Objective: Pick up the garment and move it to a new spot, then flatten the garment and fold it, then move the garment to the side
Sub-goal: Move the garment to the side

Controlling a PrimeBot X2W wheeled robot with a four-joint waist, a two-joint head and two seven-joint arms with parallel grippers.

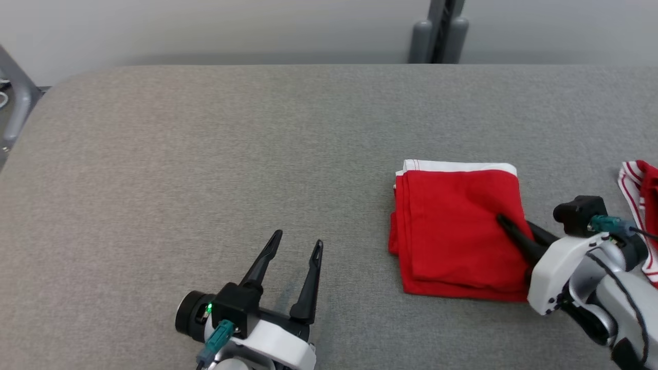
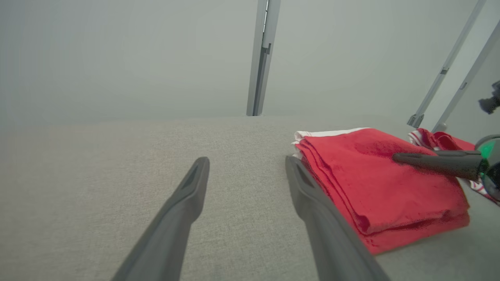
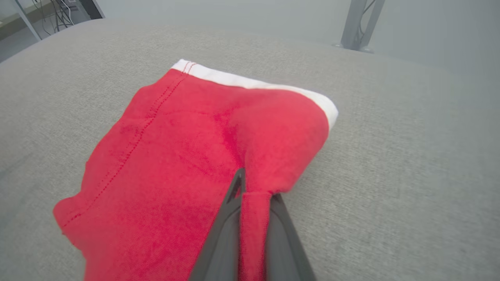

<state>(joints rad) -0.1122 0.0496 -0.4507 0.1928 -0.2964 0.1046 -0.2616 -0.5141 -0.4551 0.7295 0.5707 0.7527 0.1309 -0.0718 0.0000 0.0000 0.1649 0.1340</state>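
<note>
The folded red garment [image 1: 452, 231] is laid on the table's [image 1: 205, 154] right half, long side seemingly run near to far. Its right edge is clamped by the closed right gripper [image 1: 506, 222], the nearer arm; the pinched fold is made plain in the right wrist view. The left gripper [image 1: 298, 241] is held spread, empty.

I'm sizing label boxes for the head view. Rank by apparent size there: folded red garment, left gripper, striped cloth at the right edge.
1. folded red garment
2. left gripper, though it sits nearer the camera
3. striped cloth, cut off by the frame edge, so its true size is unknown
</note>
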